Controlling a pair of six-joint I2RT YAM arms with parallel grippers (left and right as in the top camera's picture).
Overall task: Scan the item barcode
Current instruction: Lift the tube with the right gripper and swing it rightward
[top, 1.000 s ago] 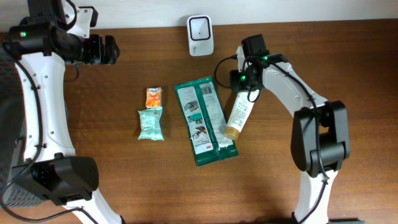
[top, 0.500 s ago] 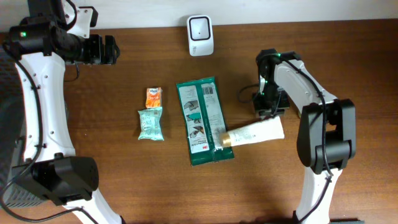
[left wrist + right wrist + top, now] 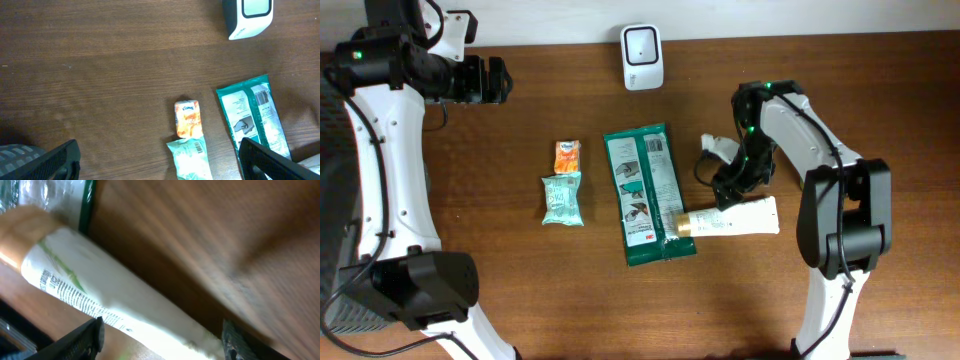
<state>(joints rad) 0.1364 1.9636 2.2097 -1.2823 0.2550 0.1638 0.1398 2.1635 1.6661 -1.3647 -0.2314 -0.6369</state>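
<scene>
Overhead and wrist views of a brown wooden desk. The task's thing, a white plastic tube with a tan cap, lies flat at the 3 o'clock side of the desk. Its cap points to 9 o'clock and touches the lower end of a flat dark-green wipes pack. The right wrist view shows green streaks and rows of fine dark print on the tube, too blurred to read. The right hand stands just at 11 o'clock of the tube, with fingers spread and nothing gripped. The green pack carries a white label with a barcode and a drawing of a hand. At 9 o'clock of it lie a small orange packet with a blue logo that cannot be read, and a teal packet bearing a barcode. A white box-shaped scanner stands at 12 o'clock. The left hand, at 10 o'clock, is wide and holds nothing.
</scene>
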